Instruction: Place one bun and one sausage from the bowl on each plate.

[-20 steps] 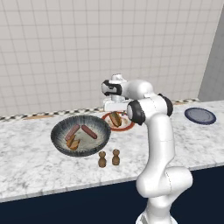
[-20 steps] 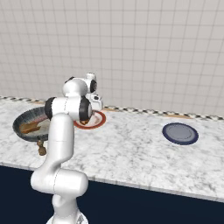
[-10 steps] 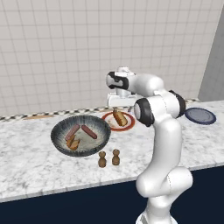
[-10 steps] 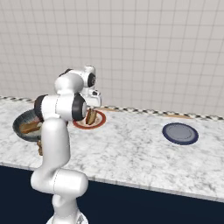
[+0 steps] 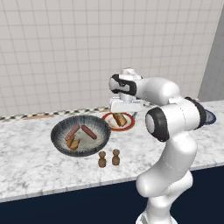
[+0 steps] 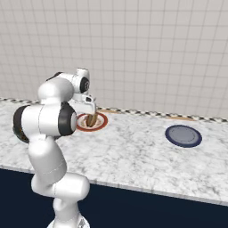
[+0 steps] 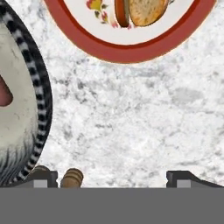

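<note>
A bun (image 5: 120, 119) (image 7: 146, 10) lies on the white plate with the red-orange rim (image 5: 109, 124) (image 6: 101, 124) (image 7: 131, 53). Above the bare counter, short of that plate, my gripper (image 5: 124, 112) (image 6: 90, 112) (image 7: 113, 179) hangs open, its fingertips (image 7: 183, 178) wide apart and holding nothing. To the left, the grey-blue bowl (image 5: 57, 141) (image 7: 40, 98) holds two sausages (image 5: 89, 131) and a second bun (image 5: 73, 143). The navy plate (image 6: 183, 135) sits bare far to the right, and my arm partly hides the navy plate (image 5: 210, 117) in the left base view.
Two small brown shakers (image 5: 102, 159) (image 5: 116, 156) stand near the counter's front edge, just in front of the bowl. One shaker (image 7: 71, 177) appears by my left fingertip. A tiled wall runs behind the marble counter (image 6: 133, 151).
My jaws have opened and let go of the bun on the red-rimmed plate. The hand has lifted off the plate and the arm has swung.
</note>
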Controlling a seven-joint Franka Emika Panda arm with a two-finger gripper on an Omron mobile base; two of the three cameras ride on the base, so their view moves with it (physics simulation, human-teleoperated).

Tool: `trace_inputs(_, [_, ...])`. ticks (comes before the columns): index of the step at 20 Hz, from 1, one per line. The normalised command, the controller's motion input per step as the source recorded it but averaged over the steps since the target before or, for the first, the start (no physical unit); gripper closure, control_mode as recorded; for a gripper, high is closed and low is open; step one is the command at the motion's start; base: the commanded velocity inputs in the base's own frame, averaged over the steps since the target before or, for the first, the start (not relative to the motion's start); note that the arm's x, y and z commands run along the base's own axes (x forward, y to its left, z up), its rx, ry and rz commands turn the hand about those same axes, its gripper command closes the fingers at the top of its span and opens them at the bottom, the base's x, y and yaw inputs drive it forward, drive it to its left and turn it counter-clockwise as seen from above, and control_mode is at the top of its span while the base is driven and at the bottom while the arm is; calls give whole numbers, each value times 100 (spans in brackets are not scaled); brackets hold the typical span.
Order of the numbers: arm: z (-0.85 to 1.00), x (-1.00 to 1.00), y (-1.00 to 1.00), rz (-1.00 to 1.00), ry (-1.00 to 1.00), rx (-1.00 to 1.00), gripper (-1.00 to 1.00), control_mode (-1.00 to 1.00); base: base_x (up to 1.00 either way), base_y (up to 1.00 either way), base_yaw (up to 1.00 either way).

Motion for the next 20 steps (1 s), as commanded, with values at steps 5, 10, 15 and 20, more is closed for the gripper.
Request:
trace_inputs(5, [25,-15,58,9,-24,0,-100,-100,0,0,0])
trace_inputs(10, [5,2,45,8,-3,0,-100,-100,0,0,0])
trace_inputs(15, [0,15,65,12,-1,0,-100,-100,0,0,0])
trace_inputs(20, [-14,14,55,7,-10,0,-100,-100,0,0,0])
